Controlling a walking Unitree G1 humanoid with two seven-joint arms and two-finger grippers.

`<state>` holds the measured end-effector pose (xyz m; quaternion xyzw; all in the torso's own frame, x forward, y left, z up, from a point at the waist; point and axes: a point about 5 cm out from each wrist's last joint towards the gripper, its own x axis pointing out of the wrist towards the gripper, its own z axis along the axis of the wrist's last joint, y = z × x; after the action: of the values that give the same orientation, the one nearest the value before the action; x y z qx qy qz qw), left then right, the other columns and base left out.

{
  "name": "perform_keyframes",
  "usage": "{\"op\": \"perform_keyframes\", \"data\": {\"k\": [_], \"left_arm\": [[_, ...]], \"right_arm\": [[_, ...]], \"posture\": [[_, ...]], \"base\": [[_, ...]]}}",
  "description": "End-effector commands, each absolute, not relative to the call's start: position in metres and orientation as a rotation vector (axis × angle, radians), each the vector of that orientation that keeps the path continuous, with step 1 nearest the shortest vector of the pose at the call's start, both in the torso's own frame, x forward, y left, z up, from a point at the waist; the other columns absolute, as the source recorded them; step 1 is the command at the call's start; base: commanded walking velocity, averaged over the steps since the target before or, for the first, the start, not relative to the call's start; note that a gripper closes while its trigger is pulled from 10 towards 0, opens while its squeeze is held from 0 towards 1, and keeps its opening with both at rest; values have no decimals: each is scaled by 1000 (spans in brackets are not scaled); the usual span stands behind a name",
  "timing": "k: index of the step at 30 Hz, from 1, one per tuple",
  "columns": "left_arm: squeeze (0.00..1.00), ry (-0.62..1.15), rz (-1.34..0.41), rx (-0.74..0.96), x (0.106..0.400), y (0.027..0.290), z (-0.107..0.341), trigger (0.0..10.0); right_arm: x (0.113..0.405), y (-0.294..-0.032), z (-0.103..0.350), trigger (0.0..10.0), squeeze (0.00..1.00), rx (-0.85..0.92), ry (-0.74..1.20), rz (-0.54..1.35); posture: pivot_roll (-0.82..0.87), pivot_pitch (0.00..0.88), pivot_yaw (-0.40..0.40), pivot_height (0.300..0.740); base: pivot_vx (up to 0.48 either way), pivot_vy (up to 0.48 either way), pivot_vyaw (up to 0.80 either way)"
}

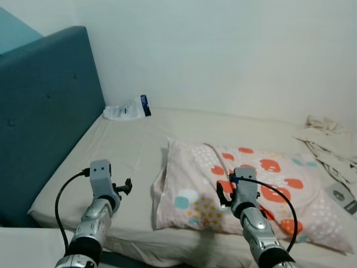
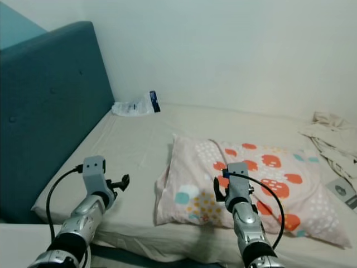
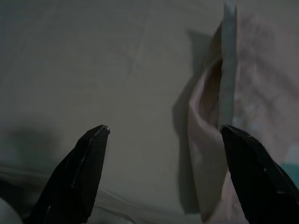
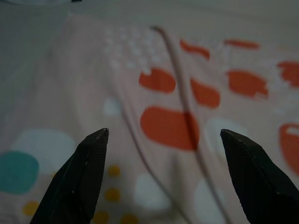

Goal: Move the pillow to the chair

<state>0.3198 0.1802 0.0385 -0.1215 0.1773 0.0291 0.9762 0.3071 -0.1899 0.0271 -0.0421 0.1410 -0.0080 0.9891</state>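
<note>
A pink pillow (image 1: pixel 251 187) with orange, teal and yellow patches lies flat on the beige bed (image 1: pixel 125 148), near its front edge. My left gripper (image 3: pixel 163 129) hovers open over bare sheet just left of the pillow, whose open pillowcase end (image 3: pixel 212 154) lies by one finger. Over the middle of the pillow (image 4: pixel 163 119) my right gripper (image 4: pixel 163 131) is held open, with nothing between its fingers. Both silver arms reach forward from the bottom of the eye views, the left arm (image 1: pixel 95 215) beside the pillow and the right arm (image 1: pixel 254 220) above it.
A teal padded headboard (image 1: pixel 44 111) stands along the left side of the bed. A clear plastic pack (image 1: pixel 127 109) lies by the white back wall. Crumpled pale cloth (image 1: pixel 329 142) and a small grey item (image 1: pixel 341 196) sit at the right edge.
</note>
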Motion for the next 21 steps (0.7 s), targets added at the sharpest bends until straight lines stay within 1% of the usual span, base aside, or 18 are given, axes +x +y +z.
{"op": "perform_keyframes", "data": {"k": [1, 2, 3, 5, 6, 8, 9, 10, 11, 12, 14, 15, 16, 19, 21], "left_arm": [[0, 374, 49, -262, 319, 180, 37, 10000], [0, 374, 9, -296, 322, 175, 39, 10000], [0, 374, 9, -296, 322, 175, 39, 10000], [0, 375, -33, -374, 326, 170, 42, 10000], [0, 375, -33, -374, 326, 170, 42, 10000], [0, 369, -68, -461, 329, 166, 47, 10000], [0, 369, -68, -461, 329, 166, 47, 10000], [0, 365, -200, -636, 333, 154, 58, 10000], [0, 365, -200, -636, 333, 154, 58, 10000], [0, 349, -318, -754, 334, 145, 68, 10000], [0, 350, -385, -809, 334, 140, 73, 10000], [0, 350, -385, -809, 334, 140, 73, 10000], [0, 359, -417, -804, 335, 139, 75, 10000], [0, 366, -436, -774, 337, 137, 76, 10000], [0, 367, -435, -760, 339, 137, 77, 10000]], "right_arm": [[302, -189, 22, 10000, 0, -57, 297, -21], [303, -191, 23, 10000, 0, -84, 293, -31], [303, -191, 23, 10000, 0, -84, 293, -31], [304, -191, 25, 10000, 0, -83, 289, -32], [304, -191, 25, 10000, 0, -83, 289, -32], [306, -192, 28, 10000, 0, -68, 274, -31], [306, -192, 28, 10000, 0, -68, 274, -31], [313, -195, 41, 10000, 0, -88, 213, -33], [313, -195, 41, 10000, 0, -88, 213, -33], [319, -200, 53, 10000, 0, -93, 165, -49], [327, -211, 69, 10000, 0, -18, 112, -72], [327, -211, 69, 10000, 0, -18, 112, -72], [329, -215, 78, 10000, 0, -20, 80, -59], [330, -219, 83, 10000, 0, -67, 62, -52], [330, -220, 84, 10000, 0, -85, 60, -45]], "posture": [[67, 53, 0, 622], [61, 65, 1, 612], [61, 65, 1, 612], [58, 74, 3, 612], [58, 74, 3, 612], [57, 80, 5, 602], [57, 80, 5, 602], [63, 99, 11, 597], [63, 99, 11, 597], [59, 106, 19, 597], [54, 113, 27, 597], [54, 113, 27, 597], [52, 120, 33, 587], [55, 128, 36, 573], [55, 130, 37, 573]], "base": [[0, 0, 0], [0, 0, 0], [0, 0, 0], [0, 0, 0], [0, 0, 0], [0, 0, 0], [0, 0, 0], [0, 0, 0], [0, 0, 0], [0, 0, 0], [0, 0, 0], [0, 0, 0], [0, 0, 0], [0, 0, 0], [0, 0, 0]]}}
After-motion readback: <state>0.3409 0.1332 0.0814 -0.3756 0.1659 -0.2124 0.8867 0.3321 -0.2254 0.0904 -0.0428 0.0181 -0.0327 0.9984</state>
